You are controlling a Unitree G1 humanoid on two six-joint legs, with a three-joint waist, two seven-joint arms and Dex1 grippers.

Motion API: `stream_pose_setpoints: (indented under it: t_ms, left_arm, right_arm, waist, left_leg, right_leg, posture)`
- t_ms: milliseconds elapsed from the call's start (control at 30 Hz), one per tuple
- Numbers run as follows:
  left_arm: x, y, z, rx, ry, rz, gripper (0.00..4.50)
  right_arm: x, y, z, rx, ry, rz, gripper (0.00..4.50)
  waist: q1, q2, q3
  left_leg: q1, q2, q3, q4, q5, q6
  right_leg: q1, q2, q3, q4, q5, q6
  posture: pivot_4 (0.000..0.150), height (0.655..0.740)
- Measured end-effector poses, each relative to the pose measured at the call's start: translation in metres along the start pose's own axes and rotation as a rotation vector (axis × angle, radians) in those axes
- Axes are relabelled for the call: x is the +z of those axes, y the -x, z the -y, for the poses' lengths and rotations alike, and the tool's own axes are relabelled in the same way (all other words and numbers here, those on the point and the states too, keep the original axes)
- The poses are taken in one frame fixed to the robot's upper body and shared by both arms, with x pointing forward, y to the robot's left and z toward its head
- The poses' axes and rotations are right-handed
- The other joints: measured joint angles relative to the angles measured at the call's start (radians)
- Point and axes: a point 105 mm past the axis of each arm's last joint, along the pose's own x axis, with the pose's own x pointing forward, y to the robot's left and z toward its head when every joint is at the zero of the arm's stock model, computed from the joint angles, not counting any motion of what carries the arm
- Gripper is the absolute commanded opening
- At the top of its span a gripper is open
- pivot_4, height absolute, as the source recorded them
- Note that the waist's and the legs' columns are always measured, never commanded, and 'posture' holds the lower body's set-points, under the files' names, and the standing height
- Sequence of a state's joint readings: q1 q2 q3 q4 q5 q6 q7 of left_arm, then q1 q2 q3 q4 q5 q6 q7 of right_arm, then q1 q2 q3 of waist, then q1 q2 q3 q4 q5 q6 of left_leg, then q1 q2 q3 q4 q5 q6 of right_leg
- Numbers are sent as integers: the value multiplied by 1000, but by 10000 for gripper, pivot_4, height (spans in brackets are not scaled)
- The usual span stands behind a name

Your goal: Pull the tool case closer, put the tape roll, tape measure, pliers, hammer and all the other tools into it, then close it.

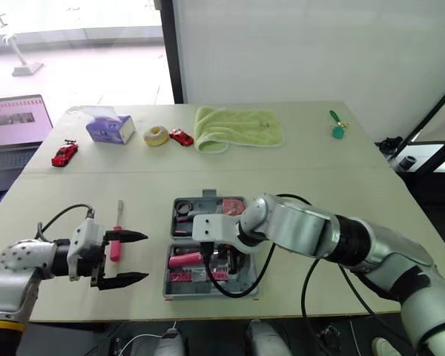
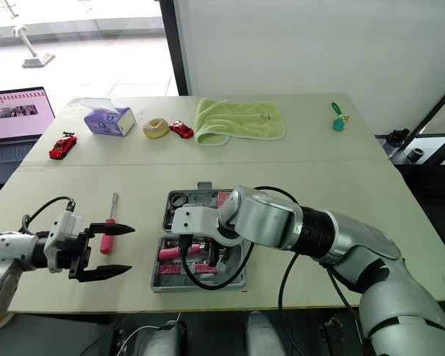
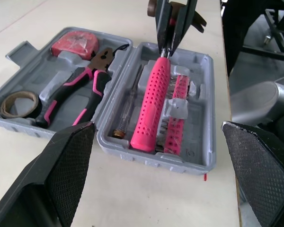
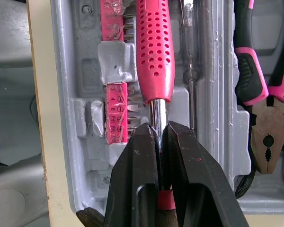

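Observation:
The grey tool case (image 1: 208, 196) lies open near the table's front edge. Its far half holds a tape roll (image 3: 19, 104), a red tape measure (image 3: 75, 45) and pink-handled pliers (image 3: 80, 87). In the near half lie a thin screwdriver (image 3: 130, 106), a pink bit strip (image 4: 116, 113) and a tool with a perforated pink handle (image 4: 154, 47). My right gripper (image 4: 160, 130) is shut on that tool's steel shaft, low over the case. A pink screwdriver (image 1: 116, 241) lies on the table left of the case. My left gripper (image 1: 130, 258) stands open beside it, its fingers (image 3: 61, 179) pointing at the case.
Along the table's far side sit a purple tissue box (image 1: 110, 127), a yellowish ring (image 1: 156, 136), two red toy cars (image 1: 181, 136) (image 1: 64, 153), a green towel (image 1: 237, 126) and a small green object (image 1: 337, 127). A laptop (image 1: 11, 130) stands at the far left.

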State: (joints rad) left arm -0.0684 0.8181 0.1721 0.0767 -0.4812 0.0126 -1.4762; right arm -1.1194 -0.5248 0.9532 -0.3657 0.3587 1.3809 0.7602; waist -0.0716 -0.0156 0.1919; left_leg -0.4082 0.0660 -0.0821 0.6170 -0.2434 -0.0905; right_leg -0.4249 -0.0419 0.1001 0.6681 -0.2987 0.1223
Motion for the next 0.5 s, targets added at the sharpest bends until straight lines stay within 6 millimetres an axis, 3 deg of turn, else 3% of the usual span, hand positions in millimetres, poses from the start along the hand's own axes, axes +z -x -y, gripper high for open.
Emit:
stream_pose_setpoints:
  t_ms: [500]
  left_arm:
    - [-4,1,3,3,16,-5,45000]
  right_arm:
    - [-3,-17,4,3,-10,-23,88]
  waist:
    - [-3,0,0]
  left_leg:
    - [0,0,0,0,0,0]
  right_leg:
    - [0,0,0,1,0,0]
  posture:
    - [1500,7400]
